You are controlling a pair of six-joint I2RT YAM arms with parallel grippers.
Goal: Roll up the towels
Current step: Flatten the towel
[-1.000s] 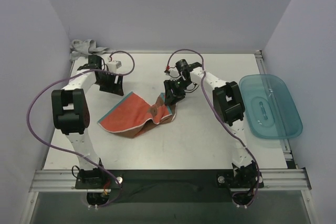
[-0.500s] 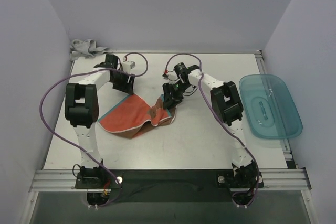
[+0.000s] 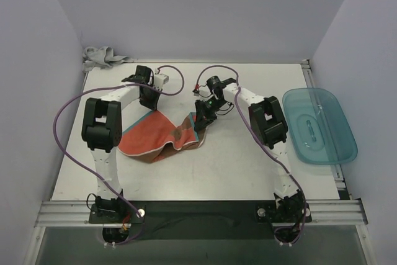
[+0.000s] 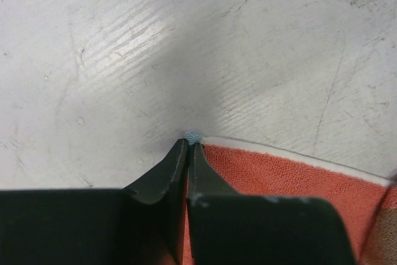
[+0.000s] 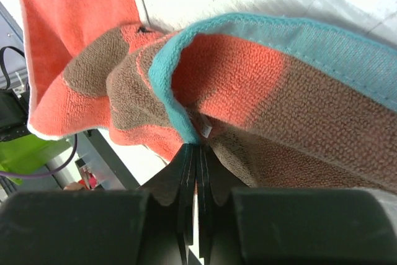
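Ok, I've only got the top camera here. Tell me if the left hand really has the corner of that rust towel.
Observer: The left wrist view shows the left hand pinched shut right at a corner of the rust towel. A tiny teal tip pokes out past the fingertips.
Operator: Now check the right hand.
Observer: The right hand is shut on the towel's teal hem, where a small white tag sits. The cloth bunches in folds just beyond the fingers.
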